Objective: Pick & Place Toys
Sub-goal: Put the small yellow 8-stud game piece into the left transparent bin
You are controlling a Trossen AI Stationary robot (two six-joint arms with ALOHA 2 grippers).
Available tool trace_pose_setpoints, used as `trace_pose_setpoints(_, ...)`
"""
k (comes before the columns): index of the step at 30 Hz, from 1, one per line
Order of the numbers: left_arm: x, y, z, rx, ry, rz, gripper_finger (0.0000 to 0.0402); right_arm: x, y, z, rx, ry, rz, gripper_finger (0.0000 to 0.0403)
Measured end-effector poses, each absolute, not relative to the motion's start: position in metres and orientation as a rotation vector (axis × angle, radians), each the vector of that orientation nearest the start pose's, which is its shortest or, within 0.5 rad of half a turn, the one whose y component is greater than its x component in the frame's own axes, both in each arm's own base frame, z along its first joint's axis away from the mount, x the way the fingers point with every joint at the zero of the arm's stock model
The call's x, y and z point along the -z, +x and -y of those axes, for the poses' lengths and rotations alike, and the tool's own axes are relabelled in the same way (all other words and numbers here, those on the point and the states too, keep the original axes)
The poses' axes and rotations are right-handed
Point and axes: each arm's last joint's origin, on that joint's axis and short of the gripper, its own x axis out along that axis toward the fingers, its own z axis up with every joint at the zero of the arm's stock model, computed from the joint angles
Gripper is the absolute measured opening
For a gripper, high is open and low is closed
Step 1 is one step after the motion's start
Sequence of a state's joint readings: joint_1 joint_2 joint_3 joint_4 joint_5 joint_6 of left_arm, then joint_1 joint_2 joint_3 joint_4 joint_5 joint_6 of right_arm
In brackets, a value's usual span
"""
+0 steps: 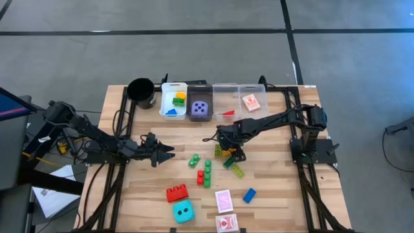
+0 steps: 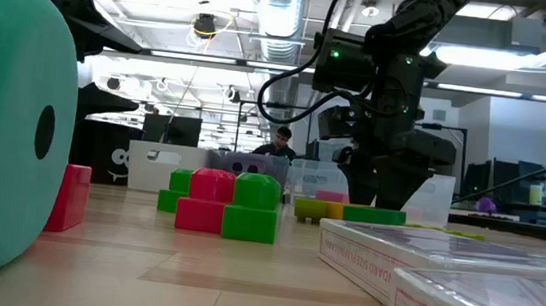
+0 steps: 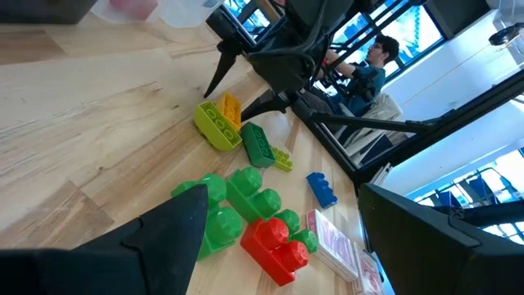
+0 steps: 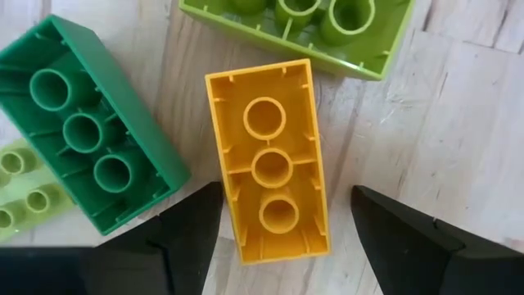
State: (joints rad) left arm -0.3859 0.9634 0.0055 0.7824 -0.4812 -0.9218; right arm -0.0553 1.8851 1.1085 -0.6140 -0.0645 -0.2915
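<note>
My right gripper [image 4: 285, 192] points down, open, over a yellow brick [image 4: 270, 160] that lies studs-down on the wood. One finger stands on each long side of the brick, near one end, without touching it. A dark green brick [image 4: 82, 139] and a lime brick [image 4: 303, 33] lie right beside the yellow one. In the high view this cluster [image 1: 229, 162] is right of the table's middle. My left gripper [image 1: 167, 153] waits open, low over the table left of centre, pointing toward the bricks.
Bins along the far edge hold bricks [image 1: 173, 102], a purple die [image 1: 200, 108] and a card [image 1: 251, 102]. A black cup [image 1: 141, 92] stands left of them. Green and red bricks [image 1: 204, 175], a red brick [image 1: 176, 192], a cyan die [image 1: 183, 210], a blue brick [image 1: 249, 195] and cards [image 1: 224, 201] lie nearer.
</note>
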Motion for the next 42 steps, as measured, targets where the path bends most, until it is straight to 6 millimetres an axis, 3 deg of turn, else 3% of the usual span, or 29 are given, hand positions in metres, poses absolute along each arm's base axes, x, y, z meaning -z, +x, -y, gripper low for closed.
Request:
trace_pose_setpoints(35, -0.1381, 0.1452, 0.0445, -0.161, -0.845, -0.103, 0.031, -0.1343, 0.3438, 0.0182, -0.209, -0.163, -1.32, 0.0264)
trace_pose_setpoints(38, -0.1381, 0.1452, 0.0446, -0.161, -0.845, -0.103, 0.031, -0.1346, 0.3441, 0.0182, -0.202, -0.156, -1.318, 0.0245)
trace_pose_setpoints(42, -0.1381, 0.1452, 0.0446, -0.161, -0.846, -0.103, 0.031, -0.1347, 0.3445, 0.0179, -0.196, -0.147, -1.315, 0.0176)
